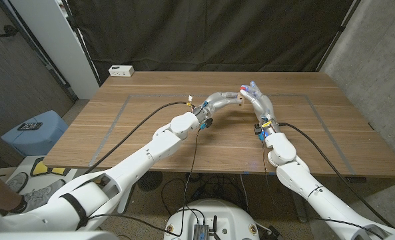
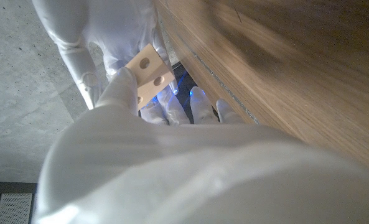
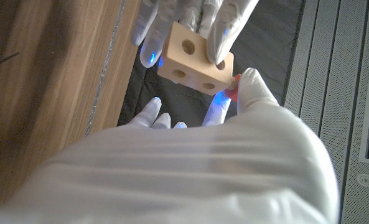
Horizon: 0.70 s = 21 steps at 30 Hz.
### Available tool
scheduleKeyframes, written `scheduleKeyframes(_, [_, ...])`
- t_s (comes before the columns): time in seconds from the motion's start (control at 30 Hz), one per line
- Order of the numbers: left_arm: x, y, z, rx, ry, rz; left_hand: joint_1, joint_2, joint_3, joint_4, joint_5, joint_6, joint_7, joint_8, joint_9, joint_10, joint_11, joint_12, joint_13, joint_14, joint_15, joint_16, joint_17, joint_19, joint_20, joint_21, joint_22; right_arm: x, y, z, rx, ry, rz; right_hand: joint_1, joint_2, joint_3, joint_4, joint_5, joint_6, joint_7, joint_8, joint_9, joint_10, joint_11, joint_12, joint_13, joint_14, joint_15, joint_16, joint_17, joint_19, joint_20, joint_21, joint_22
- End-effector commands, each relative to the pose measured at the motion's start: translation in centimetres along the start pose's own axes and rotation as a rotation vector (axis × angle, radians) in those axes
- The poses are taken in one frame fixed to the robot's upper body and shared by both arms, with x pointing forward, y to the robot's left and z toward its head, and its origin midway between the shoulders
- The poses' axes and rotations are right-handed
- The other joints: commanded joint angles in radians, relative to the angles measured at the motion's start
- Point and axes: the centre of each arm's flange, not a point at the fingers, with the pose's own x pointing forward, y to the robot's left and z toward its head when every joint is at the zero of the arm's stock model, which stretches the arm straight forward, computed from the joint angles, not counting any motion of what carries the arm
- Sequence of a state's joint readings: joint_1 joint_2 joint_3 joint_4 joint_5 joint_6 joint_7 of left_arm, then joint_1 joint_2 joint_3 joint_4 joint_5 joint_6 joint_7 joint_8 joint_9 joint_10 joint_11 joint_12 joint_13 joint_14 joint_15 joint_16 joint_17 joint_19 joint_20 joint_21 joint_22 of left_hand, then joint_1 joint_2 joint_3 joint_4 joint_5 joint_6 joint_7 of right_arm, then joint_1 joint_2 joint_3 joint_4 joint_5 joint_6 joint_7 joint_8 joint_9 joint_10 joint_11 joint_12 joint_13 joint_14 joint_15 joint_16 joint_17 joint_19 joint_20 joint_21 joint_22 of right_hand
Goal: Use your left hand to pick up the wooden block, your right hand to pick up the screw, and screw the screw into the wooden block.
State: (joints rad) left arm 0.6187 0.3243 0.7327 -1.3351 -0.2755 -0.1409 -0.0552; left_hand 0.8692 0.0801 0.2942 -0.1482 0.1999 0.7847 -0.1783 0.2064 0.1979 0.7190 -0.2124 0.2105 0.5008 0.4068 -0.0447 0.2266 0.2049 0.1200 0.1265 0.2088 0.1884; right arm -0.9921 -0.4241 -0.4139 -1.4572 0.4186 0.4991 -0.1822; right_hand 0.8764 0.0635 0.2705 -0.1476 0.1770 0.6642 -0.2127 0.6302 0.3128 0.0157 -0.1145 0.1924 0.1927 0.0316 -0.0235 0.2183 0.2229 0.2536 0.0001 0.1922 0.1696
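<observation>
Above the middle of the wooden table (image 1: 144,110) my two hands meet. My left hand (image 1: 225,101) grips the pale wooden block (image 1: 238,100), which has round holes in its faces (image 3: 193,59) (image 2: 148,72). In the right wrist view the left hand's fingers (image 3: 224,25) wrap the block from the far side. My right hand (image 1: 257,100) pinches a red-headed screw (image 3: 232,94) between its fingertips (image 3: 251,84), and the screw's end sits against a corner hole of the block. The shank of the screw is hidden.
A small white box (image 1: 121,70) lies at the table's back left corner. A blue stool (image 1: 34,130) stands on the floor left of the table. Grey tape lines (image 1: 120,110) mark a rectangle on the tabletop. A black curtain hangs behind.
</observation>
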Motion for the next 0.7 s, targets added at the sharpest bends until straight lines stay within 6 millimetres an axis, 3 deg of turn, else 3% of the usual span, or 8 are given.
scheduleKeyframes(0.03, [0.32,0.16,-0.11,-0.003,0.002,-0.004,0.000,0.004,0.005,-0.002,0.005,0.005,0.000,0.006,0.002,-0.007,-0.001,0.006,0.001,0.008,-0.054,0.004,0.001,0.005,0.007,0.008,0.002,0.21,-0.02,-0.16,-0.003,0.003,0.002,-0.002,0.001,-0.003,-0.001,0.006,0.005,0.002,0.008,0.004,-0.004,-0.001,0.002,0.002,-0.007,0.002,0.004,0.004,-0.002,-0.003,0.004,0.004])
scheduleKeyframes(0.7, [0.41,0.30,-0.16,-0.003,0.003,-0.005,0.000,0.004,0.006,-0.002,0.005,0.005,0.001,0.006,0.002,-0.005,-0.001,0.007,0.000,0.010,-0.053,0.004,0.000,0.008,0.005,0.009,0.002,0.31,-0.01,-0.27,-0.004,0.001,0.006,-0.002,-0.002,-0.005,-0.004,0.006,-0.017,0.000,-0.005,-0.004,-0.014,0.003,0.000,0.002,-0.009,0.003,0.003,0.003,-0.004,-0.001,0.003,0.004])
